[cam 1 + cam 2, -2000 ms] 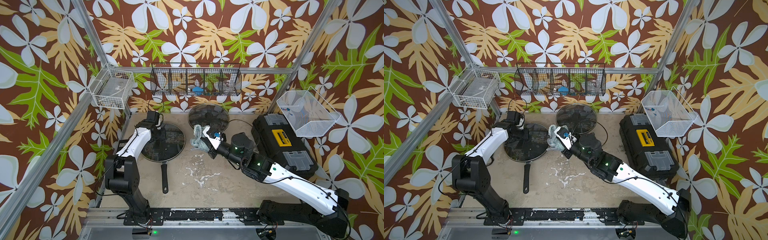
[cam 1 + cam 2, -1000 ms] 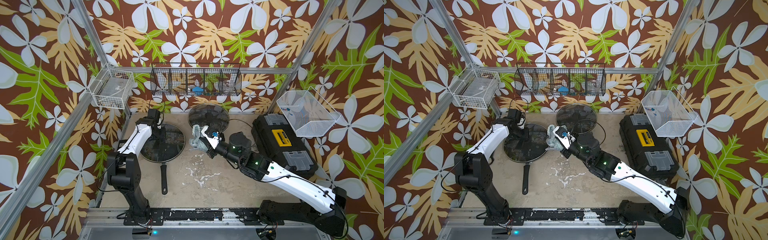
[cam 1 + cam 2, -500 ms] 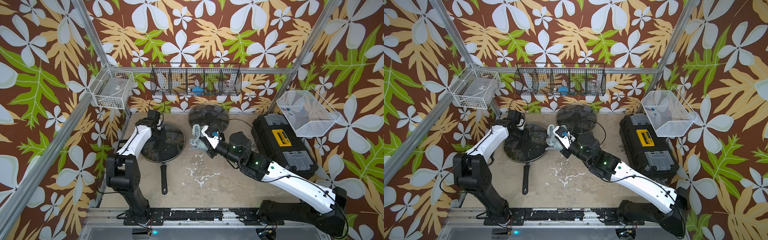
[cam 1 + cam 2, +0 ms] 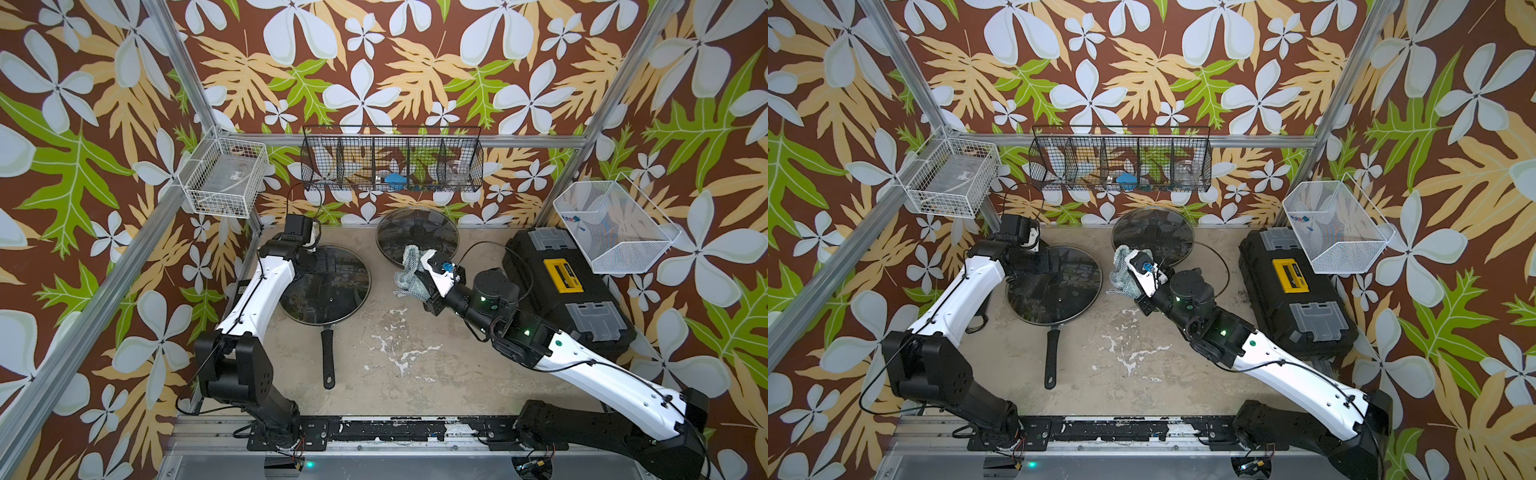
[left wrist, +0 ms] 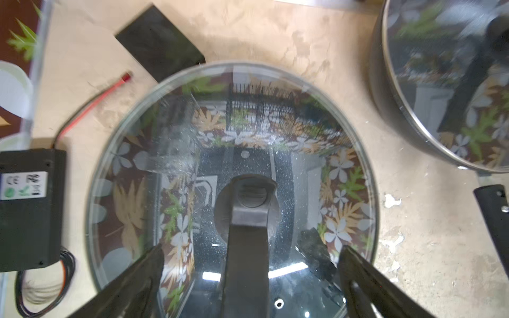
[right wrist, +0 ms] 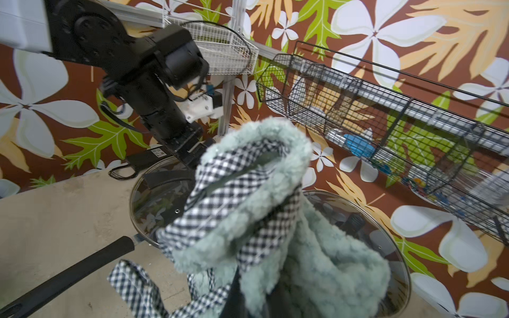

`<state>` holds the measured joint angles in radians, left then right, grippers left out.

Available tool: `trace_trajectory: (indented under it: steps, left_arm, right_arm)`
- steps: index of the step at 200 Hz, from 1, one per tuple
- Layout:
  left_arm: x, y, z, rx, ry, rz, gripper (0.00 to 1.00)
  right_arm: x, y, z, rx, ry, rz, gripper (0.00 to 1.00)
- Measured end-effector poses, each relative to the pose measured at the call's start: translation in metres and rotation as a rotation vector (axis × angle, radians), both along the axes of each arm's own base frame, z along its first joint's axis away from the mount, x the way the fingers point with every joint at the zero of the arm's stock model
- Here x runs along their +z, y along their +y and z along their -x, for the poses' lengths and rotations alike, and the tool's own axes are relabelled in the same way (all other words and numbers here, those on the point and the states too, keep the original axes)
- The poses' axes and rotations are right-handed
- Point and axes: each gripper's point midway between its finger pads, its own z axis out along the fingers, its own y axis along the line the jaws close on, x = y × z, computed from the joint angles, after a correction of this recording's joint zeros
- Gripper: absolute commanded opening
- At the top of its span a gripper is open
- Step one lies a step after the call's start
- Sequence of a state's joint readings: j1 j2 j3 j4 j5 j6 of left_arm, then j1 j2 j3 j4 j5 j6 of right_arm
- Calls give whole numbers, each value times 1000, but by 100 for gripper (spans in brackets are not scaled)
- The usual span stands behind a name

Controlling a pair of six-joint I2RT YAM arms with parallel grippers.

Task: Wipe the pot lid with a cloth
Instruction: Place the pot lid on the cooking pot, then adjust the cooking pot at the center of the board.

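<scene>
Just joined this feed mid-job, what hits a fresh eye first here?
The bunched cloth clamped in the right gripper, at the near edge of the rear glass lid. The left gripper stands open over the handle of the front lid, which covers a frying pan. Loud floral walls box in everything.

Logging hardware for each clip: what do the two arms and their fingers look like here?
The left arm and right arm both have glossy white link shells between black joints, on black bases. Thin black cables loop along them. The right arm has small green lights on its black joints and a green dot on its white shell. The left fingers are dark and tapered.
</scene>
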<state>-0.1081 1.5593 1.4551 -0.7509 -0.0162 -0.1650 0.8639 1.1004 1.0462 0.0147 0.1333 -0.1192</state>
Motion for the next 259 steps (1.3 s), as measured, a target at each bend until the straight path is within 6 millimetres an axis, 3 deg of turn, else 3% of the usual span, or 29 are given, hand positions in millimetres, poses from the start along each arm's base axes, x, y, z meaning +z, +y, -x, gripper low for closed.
trace_trajectory:
  steps: [24,44,77,116,142,200,219,246,259]
  left_arm:
    - [20,-4,3,25,-74,7,100]
    - [34,-29,4,-18,-125,16,100]
    - [36,-97,9,-130,-153,53,100]
    - [4,-180,13,-235,-81,92,100]
    - [-20,-226,15,-277,-17,129,100]
    - [-62,-318,25,-337,112,226,100]
    - [-75,-339,28,-357,150,240,92]
    - [-89,-348,30,-348,188,232,76]
    - [-92,-349,32,-349,200,222,63]
  right_arm:
    - [-5,-25,-10,-86,20,-30,0]
    - [-8,-47,-18,-161,35,-54,0]
    - [-4,-90,-27,-309,36,-120,0]
    - [12,-141,-24,-466,-2,-196,0]
    - [16,-153,-18,-494,-15,-209,0]
    - [9,-158,-14,-502,1,-198,0]
    - [11,-159,-12,-501,-4,-204,0]
    - [13,-161,-10,-501,-10,-207,0]
    - [13,-162,-8,-502,-13,-207,0]
